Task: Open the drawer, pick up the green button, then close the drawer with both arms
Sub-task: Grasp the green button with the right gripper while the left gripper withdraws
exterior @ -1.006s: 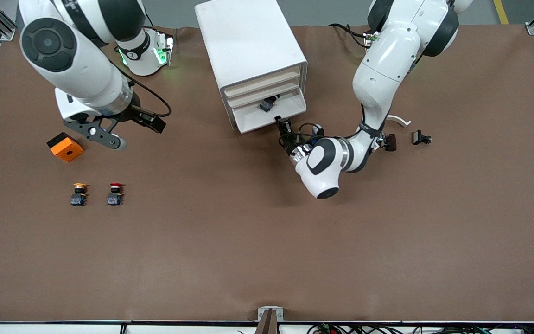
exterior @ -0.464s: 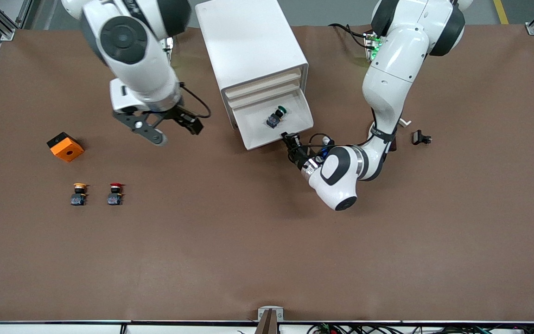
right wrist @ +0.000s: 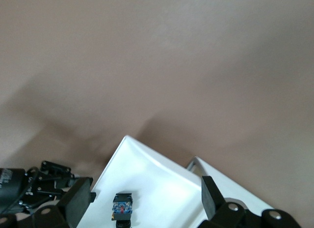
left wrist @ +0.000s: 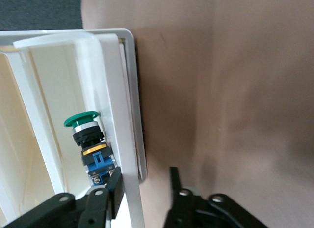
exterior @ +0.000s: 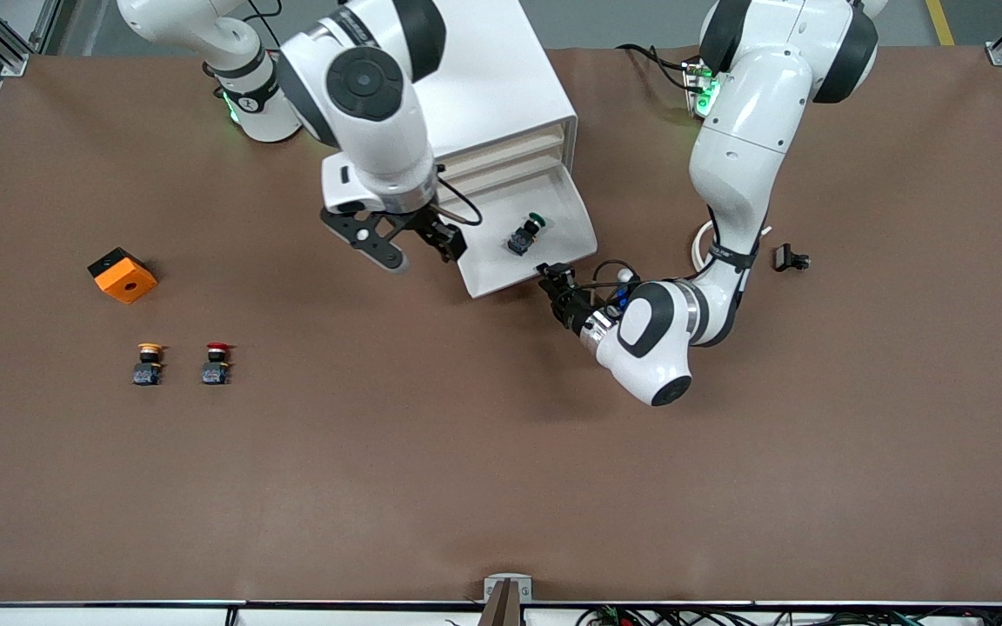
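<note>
The white cabinet (exterior: 466, 78) stands at the back of the table. Its lowest drawer (exterior: 492, 271) is pulled out. The green-capped button (exterior: 524, 232) lies on its side in the drawer. My left gripper (exterior: 551, 276) is open at the drawer's front edge. In the left wrist view (left wrist: 145, 173) its jaws straddle the drawer's front wall (left wrist: 122, 139), one finger inside next to the button (left wrist: 91, 144), the other outside and apart. My right gripper (exterior: 414, 248) is wide open over the drawer's edge toward the right arm's end. Its wrist view (right wrist: 144, 203) shows the button (right wrist: 122, 206) between its fingers, below.
An orange block (exterior: 122, 275), an orange-capped button (exterior: 148, 362) and a red-capped button (exterior: 217, 362) lie toward the right arm's end. A small black part (exterior: 790, 257) lies toward the left arm's end.
The drawer has slid out with my left gripper, carrying the green button. My right arm has swung from above the orange block to the drawer's side.
</note>
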Robot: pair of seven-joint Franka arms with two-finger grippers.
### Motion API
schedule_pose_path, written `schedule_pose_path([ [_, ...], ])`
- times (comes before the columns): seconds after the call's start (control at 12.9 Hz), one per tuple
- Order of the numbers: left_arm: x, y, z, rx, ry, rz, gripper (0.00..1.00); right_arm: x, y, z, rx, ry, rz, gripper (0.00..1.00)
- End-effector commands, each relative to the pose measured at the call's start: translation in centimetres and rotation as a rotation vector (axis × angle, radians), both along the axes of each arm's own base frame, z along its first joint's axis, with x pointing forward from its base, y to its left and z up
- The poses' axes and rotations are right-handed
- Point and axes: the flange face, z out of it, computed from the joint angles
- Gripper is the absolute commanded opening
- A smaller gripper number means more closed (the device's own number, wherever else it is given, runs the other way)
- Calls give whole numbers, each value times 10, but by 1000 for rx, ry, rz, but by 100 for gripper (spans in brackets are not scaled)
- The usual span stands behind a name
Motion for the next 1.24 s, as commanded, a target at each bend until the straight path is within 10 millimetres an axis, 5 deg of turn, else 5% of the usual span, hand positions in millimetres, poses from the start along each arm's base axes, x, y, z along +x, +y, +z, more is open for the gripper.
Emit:
schedule_pose_path([
  [0.0,28,20,37,11,-108,19,100,-10,30,-19,8,-8,-29,100],
  [0.31,58,37,126,-20,-245,49,100,-25,70,-61,18,-27,-49,100],
  [0.54,72,73,183,48,-352,36,100,-42,99,-97,13,-28,-47,100],
  [0.77,77,100,229,134,-514,-100,100,-62,121,-130,-7,-28,-65,100],
  [1.16,76,140,287,210,-754,-481,100,-65,128,-159,-37,-7,-115,100],
])
